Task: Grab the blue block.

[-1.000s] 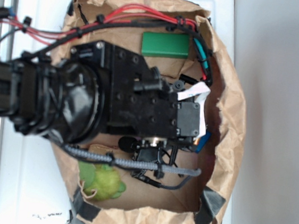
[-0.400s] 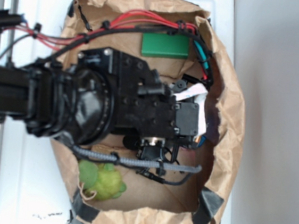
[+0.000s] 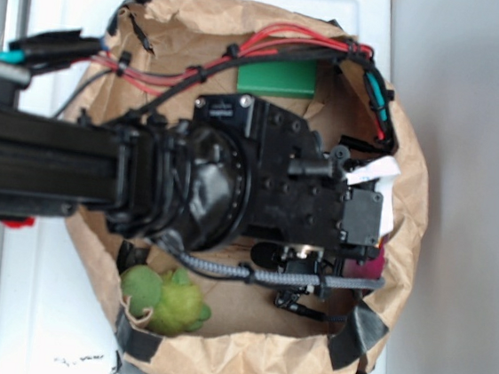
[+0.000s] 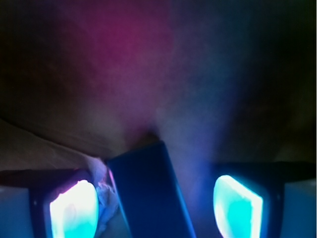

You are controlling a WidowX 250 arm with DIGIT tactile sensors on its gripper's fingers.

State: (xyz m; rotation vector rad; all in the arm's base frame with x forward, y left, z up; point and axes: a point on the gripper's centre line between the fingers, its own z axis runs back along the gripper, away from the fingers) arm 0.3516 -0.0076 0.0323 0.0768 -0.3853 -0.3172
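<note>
In the wrist view the blue block [image 4: 148,193] lies between my gripper's [image 4: 156,208] two glowing fingertips, its long side running away from the camera. It sits closer to the left fingertip [image 4: 74,208]. A wide gap separates it from the right fingertip [image 4: 237,203]. The gripper is open and nothing is clamped. A bit of pale crumpled material shows beside the block's left edge. In the exterior view the black arm and wrist housing [image 3: 267,189] cover the block and the fingers, both hidden low at the right side of the brown paper.
The green block [image 3: 277,78] lies at the back of the brown paper-lined bin [image 3: 409,195]. A green plush toy [image 3: 171,299] sits at the front left. Red cables [image 3: 283,40] arch over the back rim. The paper wall rises close to the wrist's right side.
The arm has moved to the right, toward the paper's right wall. The sliver of blue that showed beside the wrist housing earlier is now covered by it.
</note>
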